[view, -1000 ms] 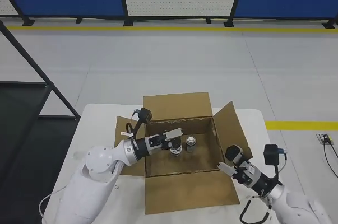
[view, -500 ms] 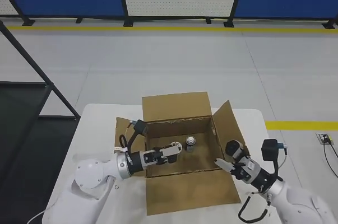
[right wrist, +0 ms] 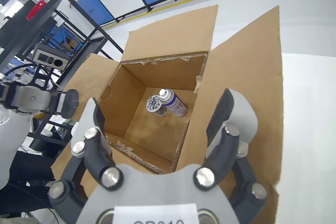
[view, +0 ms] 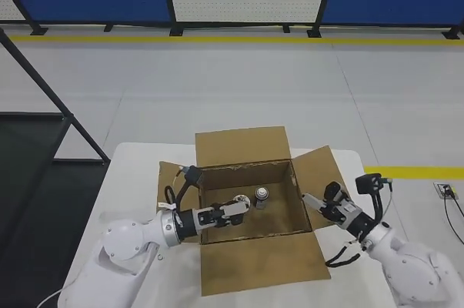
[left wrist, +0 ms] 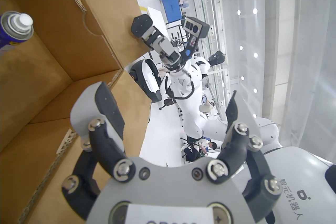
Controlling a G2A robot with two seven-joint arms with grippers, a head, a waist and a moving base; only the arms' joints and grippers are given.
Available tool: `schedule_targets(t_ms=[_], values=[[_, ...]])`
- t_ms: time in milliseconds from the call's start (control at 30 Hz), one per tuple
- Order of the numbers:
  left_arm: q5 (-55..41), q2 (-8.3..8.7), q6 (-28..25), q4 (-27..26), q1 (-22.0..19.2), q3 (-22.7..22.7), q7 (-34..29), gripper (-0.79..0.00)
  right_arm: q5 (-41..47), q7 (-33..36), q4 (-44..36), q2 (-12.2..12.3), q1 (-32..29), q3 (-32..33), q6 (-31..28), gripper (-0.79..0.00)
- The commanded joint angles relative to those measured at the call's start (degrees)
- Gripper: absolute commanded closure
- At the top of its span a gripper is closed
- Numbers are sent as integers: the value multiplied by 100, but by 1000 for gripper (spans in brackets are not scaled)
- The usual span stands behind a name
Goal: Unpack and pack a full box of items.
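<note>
An open cardboard box point(view: 262, 266) stands in the middle of the white table point(view: 139, 177). On its floor, by the far wall, a blue spray can point(right wrist: 173, 103) point(view: 261, 197) stands with a white cap, and a small round-lidded jar point(right wrist: 155, 104) stands just left of it. My left gripper point(view: 235, 208) point(left wrist: 168, 101) hangs open and empty over the box's left half, short of the can point(left wrist: 15, 28). Over the box's right flap point(view: 322, 179), my right gripper point(view: 324, 202) point(right wrist: 162, 104) is open and empty, facing into the box.
All the box's flaps are folded outward; the right one lies under my right gripper, the front one reaches toward the table's near edge. Bare table shows left and right of the box. A black metal frame point(view: 55, 100) stands beyond the table's left side.
My left gripper drew back from the can toward the box's near left. My right gripper moved from the front right corner to the right flap, which now lies flatter and farther outward.
</note>
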Motion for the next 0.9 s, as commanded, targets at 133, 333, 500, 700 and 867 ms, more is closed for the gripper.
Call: schedule_targets(t_ms=[133,333,500,700,867], values=[[-126,58,-99,-130,172,-324,115,-785,80,653,431,30,323,-58,-56,-785],[-223,136,-149,-278,526,-717,164,-785,182,1037,749,67,489,-16,-143,-785],[-299,192,-196,-459,921,-997,239,-785,375,1341,976,95,595,-11,-309,-785],[-410,241,-265,-798,1444,-1234,342,-785,674,1747,1090,135,638,-38,-647,-785],[-480,266,-318,-889,1714,-1365,502,-785,931,2098,1097,183,600,5,-925,-785]])
